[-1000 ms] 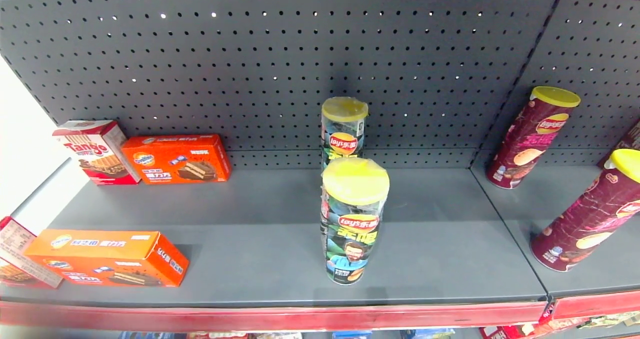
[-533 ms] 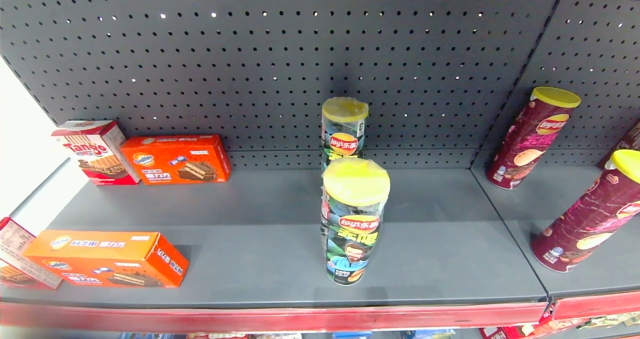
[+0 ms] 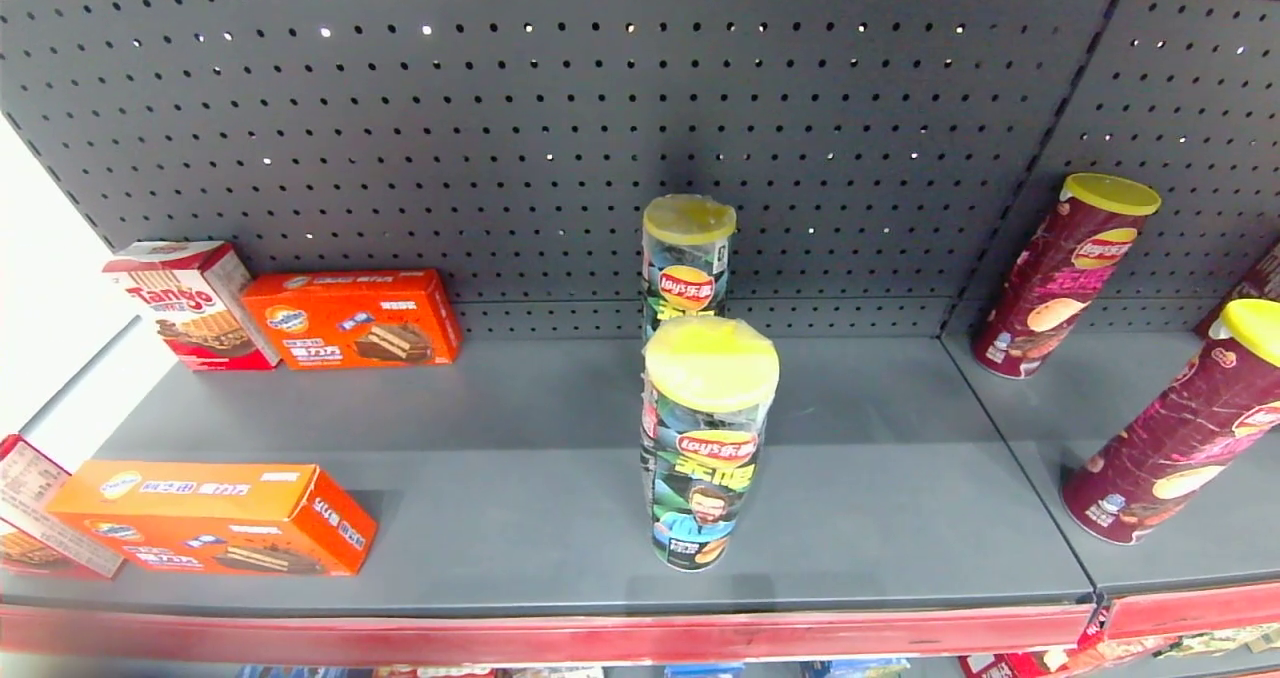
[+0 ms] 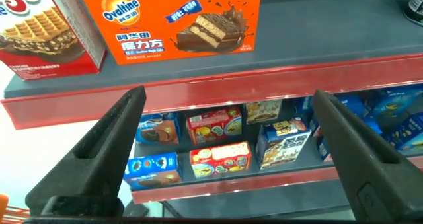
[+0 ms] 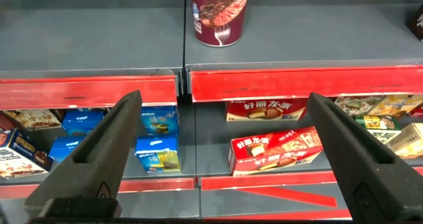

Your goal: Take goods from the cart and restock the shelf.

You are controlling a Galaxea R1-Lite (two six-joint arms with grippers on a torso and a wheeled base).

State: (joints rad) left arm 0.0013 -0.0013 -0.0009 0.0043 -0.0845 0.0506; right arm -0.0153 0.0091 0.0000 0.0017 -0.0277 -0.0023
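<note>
Shelf before us bears 2 green chip cans, 1 behind the other at mid-board; orange boxes lie left, maroon cans stand right. Our left gripper and right gripper gape wide, holding nothing, facing the shelf's red front edge.

The shelf held two green chip cans, two maroon cans, perhaps a third at the edge, two orange boxes and two red wafer boxes.

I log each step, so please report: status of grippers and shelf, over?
Left gripper open, empty. Right gripper open, empty. Shelf part-stocked: boxes left, cans middle. Nothing in the way.
</note>
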